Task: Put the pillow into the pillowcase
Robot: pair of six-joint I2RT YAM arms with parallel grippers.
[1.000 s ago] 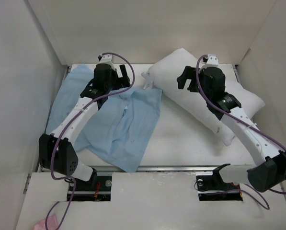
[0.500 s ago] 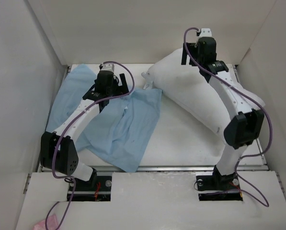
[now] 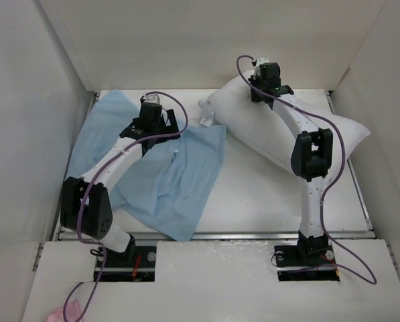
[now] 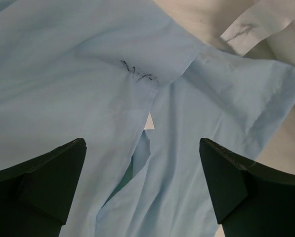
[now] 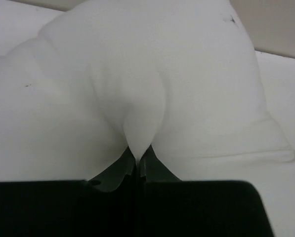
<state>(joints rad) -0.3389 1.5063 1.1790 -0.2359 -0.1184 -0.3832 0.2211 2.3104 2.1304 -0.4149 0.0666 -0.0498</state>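
Observation:
The plump white pillow (image 3: 280, 127) lies slantwise at the back right of the table. My right gripper (image 3: 261, 82) is shut on a pinched fold of the pillow (image 5: 137, 74) near its far upper end; my right gripper (image 5: 138, 159) has its jaws pressed together around the fabric. The light-blue pillowcase (image 3: 166, 174) lies spread and wrinkled on the left. My left gripper (image 3: 153, 119) hovers over its back part, open; in the left wrist view my left gripper (image 4: 142, 173) stands wide above a slit-like opening in the pillowcase (image 4: 196, 123), touching nothing.
White walls close in the table on the left, back and right. A white tag (image 3: 205, 114) sticks out at the pillow's left corner, next to the pillowcase's edge. The table's front rail (image 3: 213, 235) runs just before the arm bases.
My right arm reached to the pillow's far end and its gripper went from open to shut, pinching the fabric. My left gripper drifted slightly toward me over the pillowcase, staying open.

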